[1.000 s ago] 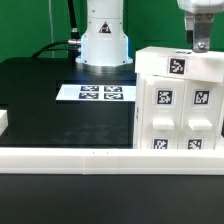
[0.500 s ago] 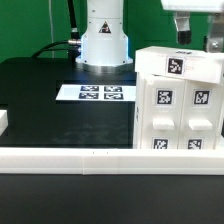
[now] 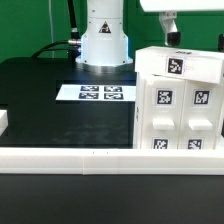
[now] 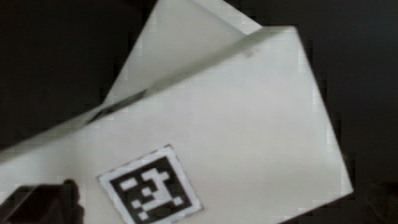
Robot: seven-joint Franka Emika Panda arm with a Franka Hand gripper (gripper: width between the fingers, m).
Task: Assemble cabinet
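Still clear of the cabinet [image 3: 178, 100], as high as a second ago, end effector [image 3: 171, 30] open, holding nothing. Risk if lowered: clipping the box's top edge, shoving it across the surface [image 3: 50, 105].

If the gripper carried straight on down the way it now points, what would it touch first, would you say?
Most likely the top face of the white box on the cabinet. The gripper hangs just above it, fingers pointing down, and the wrist view shows that white surface right beneath. Depth is uncertain, so it may pass near an edge.

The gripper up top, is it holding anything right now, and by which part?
Nothing is held. The gripper hangs above the cabinet, clear of its top, with nothing between its fingers.
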